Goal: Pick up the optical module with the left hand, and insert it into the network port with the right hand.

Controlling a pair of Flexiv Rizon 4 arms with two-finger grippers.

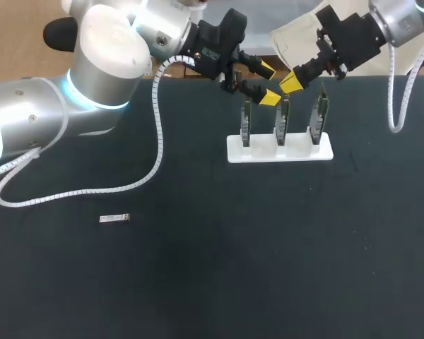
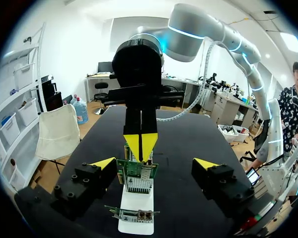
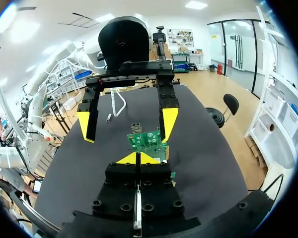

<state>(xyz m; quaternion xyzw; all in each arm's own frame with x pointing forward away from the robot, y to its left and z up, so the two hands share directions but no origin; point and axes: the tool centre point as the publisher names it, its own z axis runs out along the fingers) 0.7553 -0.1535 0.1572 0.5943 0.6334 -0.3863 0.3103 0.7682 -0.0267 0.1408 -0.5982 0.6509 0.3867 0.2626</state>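
Hovering above card stand (image 1: 234, 150), left tool (image 1: 268, 84) spread, right tool (image 1: 291, 82) pinched

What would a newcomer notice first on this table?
The two grippers meet nose to nose above the white stand at the far side of the table: the left gripper spread wide, the right gripper shut, its yellow tips just over the middle of three upright circuit boards. Next comes the small silver optical module, lying alone toward the left front.

Three cards (image 1: 281, 123) (upright), one stand (image 1: 261, 152), one optical module (image 1: 114, 218)
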